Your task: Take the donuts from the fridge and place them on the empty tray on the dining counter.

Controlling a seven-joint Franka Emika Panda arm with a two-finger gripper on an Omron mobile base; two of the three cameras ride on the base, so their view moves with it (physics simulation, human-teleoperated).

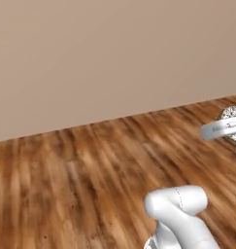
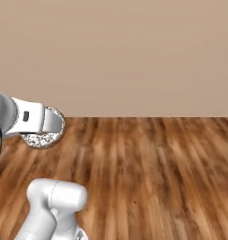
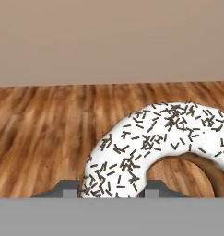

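A ring donut (image 3: 150, 138) with pale icing and dark sprinkles over a brown underside fills the lower right of the hand view. My gripper (image 3: 111, 190) is shut on its near rim, with one dark fingertip on each side of it. In the left base view the donut (image 1: 232, 113) hangs at the right edge, held by the gripper (image 1: 232, 128) above the floor. From the right base view the donut (image 2: 40, 139) and the gripper (image 2: 52, 124) sit at the left. The fridge, the empty tray and the dining counter are out of view.
A brown wood plank floor (image 1: 90, 170) stretches ahead to a plain beige wall (image 1: 114, 53). The same floor (image 2: 157, 173) and wall (image 2: 134, 56) fill the right base view.
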